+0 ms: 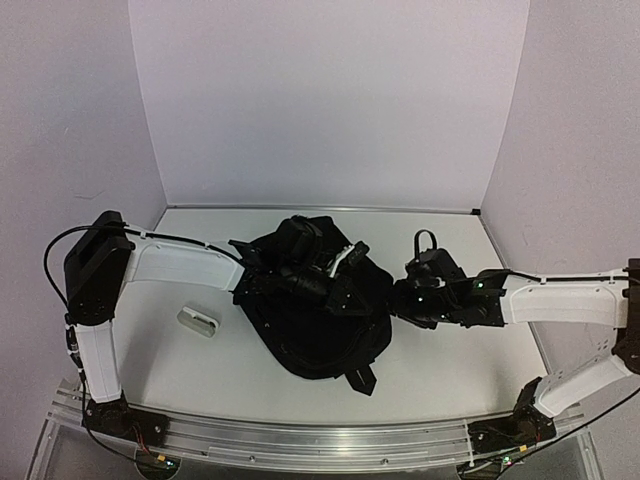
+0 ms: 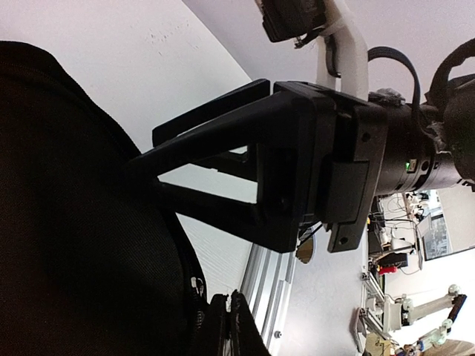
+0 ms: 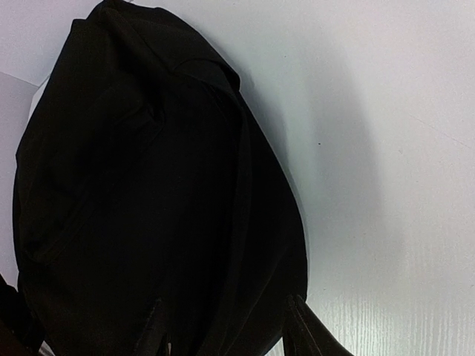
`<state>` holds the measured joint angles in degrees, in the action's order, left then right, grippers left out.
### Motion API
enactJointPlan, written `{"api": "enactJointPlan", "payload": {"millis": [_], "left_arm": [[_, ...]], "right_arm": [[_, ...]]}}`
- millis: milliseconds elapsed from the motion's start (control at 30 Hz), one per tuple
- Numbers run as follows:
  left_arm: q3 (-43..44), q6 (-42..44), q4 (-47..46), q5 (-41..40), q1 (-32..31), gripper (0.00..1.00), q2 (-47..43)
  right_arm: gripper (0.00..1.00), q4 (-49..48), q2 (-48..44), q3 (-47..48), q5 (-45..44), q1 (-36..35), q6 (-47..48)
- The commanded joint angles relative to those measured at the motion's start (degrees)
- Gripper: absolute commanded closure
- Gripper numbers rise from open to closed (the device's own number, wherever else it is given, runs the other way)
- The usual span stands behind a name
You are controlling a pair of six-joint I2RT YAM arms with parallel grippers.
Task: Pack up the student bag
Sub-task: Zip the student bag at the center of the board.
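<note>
The student bag (image 1: 318, 322), a large black fabric backpack, lies in the middle of the table and fills the left of the left wrist view (image 2: 74, 222) and most of the right wrist view (image 3: 148, 185). My left gripper (image 1: 345, 292) is over the bag's top, its fingers pressed together (image 2: 226, 320) beside the zipper edge, and I cannot see anything pinched. My right gripper (image 1: 402, 300) is at the bag's right side. Its fingers (image 3: 226, 330) stand half apart with a thick fold of the bag between them. It also shows in the left wrist view (image 2: 145, 169).
A small white object (image 1: 197, 321) lies on the table left of the bag. An aluminium rail (image 1: 320, 440) runs along the near edge, seen also as the rail (image 2: 276, 285). White walls close in the back and both sides.
</note>
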<state>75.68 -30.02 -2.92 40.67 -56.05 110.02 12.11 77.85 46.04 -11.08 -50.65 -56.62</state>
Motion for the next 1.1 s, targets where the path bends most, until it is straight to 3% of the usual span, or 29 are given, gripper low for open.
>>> {"api": "enactJointPlan", "payload": {"millis": [0,167,300,1067], "left_arm": [[0.7,-0.1,-2.8,1.0,-0.4,1.0,0.0],[-0.7,-0.6,-2.7,1.0,-0.6,1.0,-1.4],[-2.7,-0.9,-1.9,0.6,-0.9,1.0,-3.6],[-5.5,3.5,10.5,-5.5,-2.1,1.0,-14.7]], "right_arm": [[0.53,-3.6,2.5,0.3,1.8,0.1,0.5],[0.71,-6.4,4.8,0.4,2.4,0.2,0.2],[0.99,-7.8,7.4,0.9,1.0,0.2,-2.1],[1.0,-7.9,18.3,12.6,0.3,15.0,1.2]]}}
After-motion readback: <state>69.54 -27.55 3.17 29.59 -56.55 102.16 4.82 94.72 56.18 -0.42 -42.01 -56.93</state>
